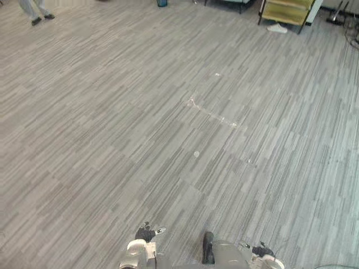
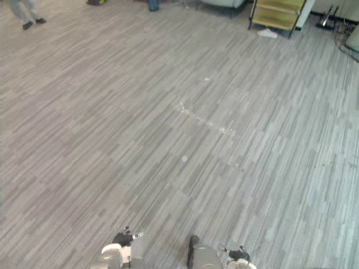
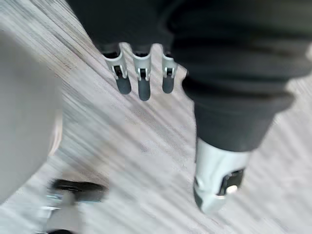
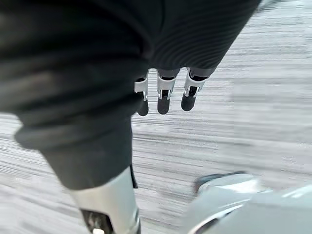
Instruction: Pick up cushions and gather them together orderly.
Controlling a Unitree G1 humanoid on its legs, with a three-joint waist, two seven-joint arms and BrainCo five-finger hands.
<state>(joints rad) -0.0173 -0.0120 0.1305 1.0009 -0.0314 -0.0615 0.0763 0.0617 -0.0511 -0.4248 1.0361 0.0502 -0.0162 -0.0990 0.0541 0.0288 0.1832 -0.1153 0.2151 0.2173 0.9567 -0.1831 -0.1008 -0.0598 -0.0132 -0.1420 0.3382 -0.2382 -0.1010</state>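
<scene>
Grey striped floor (image 1: 140, 140) stretches ahead of me in the eye views. In the left wrist view my left hand (image 3: 142, 83) hangs over this floor, its fingers straight and its thumb (image 3: 214, 187) apart, holding nothing. My right hand (image 4: 163, 95) hangs the same way in the right wrist view, fingers relaxed and open above the bare floor, with nothing between them and the thumb (image 4: 109, 204).
A yellow-green rack (image 1: 286, 11) stands at the far right, with a white shoe (image 1: 276, 28) beside it. A person's legs (image 1: 33, 11) stand at the far left. A blue bin (image 1: 162, 3) sits at the far middle. Faint tape marks (image 1: 213, 115) cross mid-floor.
</scene>
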